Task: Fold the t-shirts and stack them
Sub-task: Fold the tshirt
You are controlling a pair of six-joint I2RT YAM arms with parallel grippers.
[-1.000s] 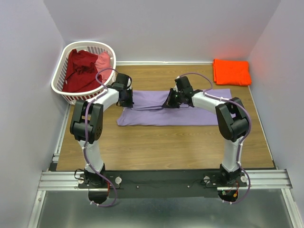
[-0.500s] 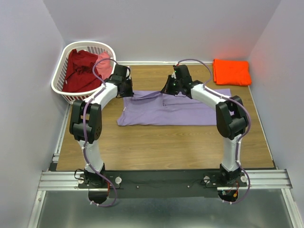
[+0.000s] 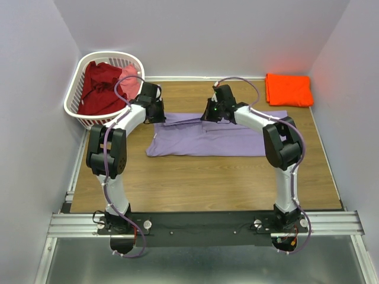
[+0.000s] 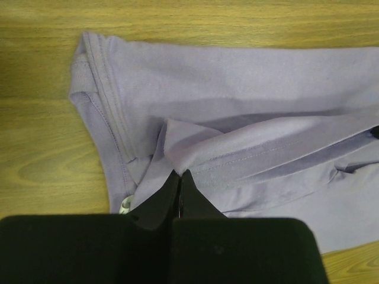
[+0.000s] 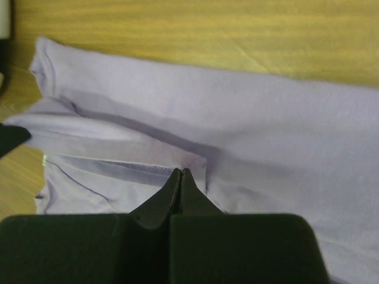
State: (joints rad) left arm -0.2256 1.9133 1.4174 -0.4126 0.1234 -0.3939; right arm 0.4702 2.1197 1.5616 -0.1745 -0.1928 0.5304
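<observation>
While a fold short of its 12 o'clock edge is pinched up at two spots, lavender t-shirt [image 3: 225, 143] lies spread across centre of table [image 3: 201, 183]; left gripper [image 3: 157, 116] fingers fully closed on a raised fold; right gripper [image 3: 208, 116] fingers fully closed on the same fold. Item: orange t-shirt [image 3: 289, 90], folded, 1 o'clock corner. Items: dark red t-shirt [image 3: 98, 86], pink t-shirt [image 3: 129, 75], heaped in white basket [image 3: 72, 90], 11 o'clock.

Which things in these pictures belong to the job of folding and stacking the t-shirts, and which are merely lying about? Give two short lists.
Belong to the job:
lavender t-shirt, spread on the table
orange t-shirt, folded at the far right corner
dark red t-shirt, in the basket
pink t-shirt, in the basket

Merely there:
white laundry basket
wooden table
</observation>
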